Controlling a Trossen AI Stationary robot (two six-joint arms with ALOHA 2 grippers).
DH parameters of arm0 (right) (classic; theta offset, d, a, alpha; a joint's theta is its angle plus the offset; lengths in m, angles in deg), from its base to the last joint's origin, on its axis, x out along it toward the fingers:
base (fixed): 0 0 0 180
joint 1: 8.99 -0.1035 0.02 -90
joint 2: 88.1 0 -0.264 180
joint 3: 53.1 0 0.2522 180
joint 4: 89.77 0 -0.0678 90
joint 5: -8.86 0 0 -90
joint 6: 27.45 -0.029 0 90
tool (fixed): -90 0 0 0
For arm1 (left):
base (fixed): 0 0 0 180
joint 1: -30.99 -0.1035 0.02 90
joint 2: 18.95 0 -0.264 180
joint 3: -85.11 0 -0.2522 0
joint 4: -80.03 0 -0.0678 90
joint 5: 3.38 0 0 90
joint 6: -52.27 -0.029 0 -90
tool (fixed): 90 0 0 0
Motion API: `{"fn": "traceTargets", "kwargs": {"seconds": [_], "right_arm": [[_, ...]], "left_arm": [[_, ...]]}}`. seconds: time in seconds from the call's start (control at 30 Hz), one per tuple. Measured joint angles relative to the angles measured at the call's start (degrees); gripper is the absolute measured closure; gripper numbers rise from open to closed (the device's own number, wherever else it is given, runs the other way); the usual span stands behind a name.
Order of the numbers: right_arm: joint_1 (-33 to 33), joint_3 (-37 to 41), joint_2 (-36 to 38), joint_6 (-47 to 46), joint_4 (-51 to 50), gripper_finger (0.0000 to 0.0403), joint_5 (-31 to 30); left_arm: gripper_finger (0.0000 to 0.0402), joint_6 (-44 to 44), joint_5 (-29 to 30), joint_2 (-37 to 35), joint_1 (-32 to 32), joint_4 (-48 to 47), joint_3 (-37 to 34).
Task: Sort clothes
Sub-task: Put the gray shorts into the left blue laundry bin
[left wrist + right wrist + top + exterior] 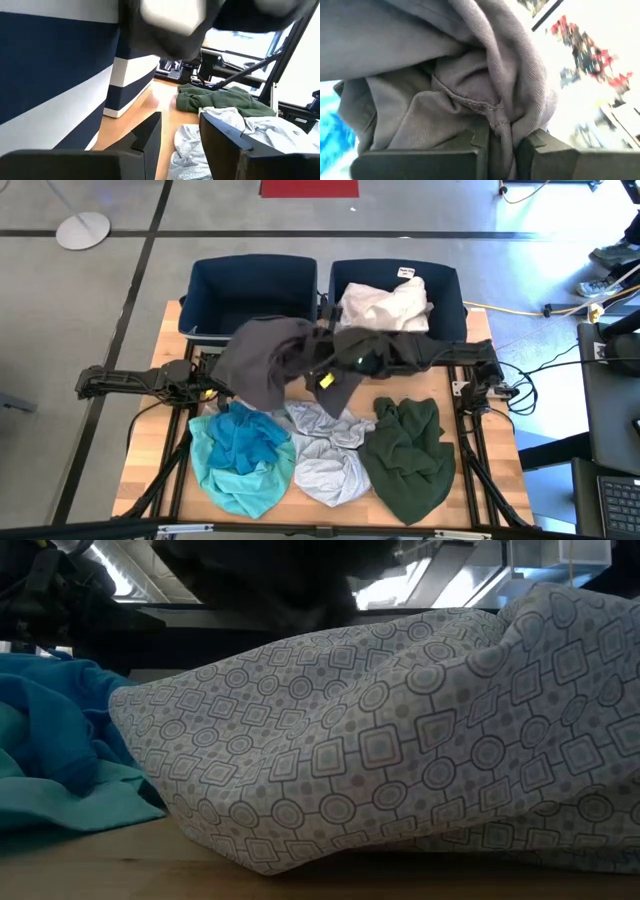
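Note:
My right gripper (318, 352) reaches toward the table's left, in front of the two bins, and is shut on a dark grey garment (265, 360). My left gripper (180, 142) is open and empty, near the left bin's front wall; it also shows in the high view (205, 385). A turquoise garment (240, 455), a pale grey-white patterned garment (325, 450) and a dark green garment (405, 455) lie crumpled in a row on the near half of the table. A white garment (385, 305) lies in the right bin. My right gripper pinches a bunched fold of the dark grey garment, at a stitched seam (495, 117), between its two fingers; several layers are gathered there. The garment drapes over and around the gripper, slack. It hangs above the table just in front of the left bin.
Two navy bins with white stripes stand at the table's far edge: the left bin (250, 285) holds nothing that shows, the right bin (445, 290) holds the white garment. Bare wood shows at the table's left and right edges. The left bin's striped wall (60, 90) is close beside my left gripper.

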Motion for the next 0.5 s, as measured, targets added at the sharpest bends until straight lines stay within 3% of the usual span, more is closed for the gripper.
{"fn": "traceTargets", "kwargs": {"seconds": [0.33,0.5], "right_arm": [[12.2,-0.2,-1.8,3.0,24.2,0.0357,25.7],[18.3,-0.1,-5.4,1.3,36.2,0.0357,30.2]], "left_arm": [[0.0276,0.1,0.0,0.0,0.0,0.0,0.0],[0.0276,0.2,0.0,0.0,0.0,0.0,0.0]]}}
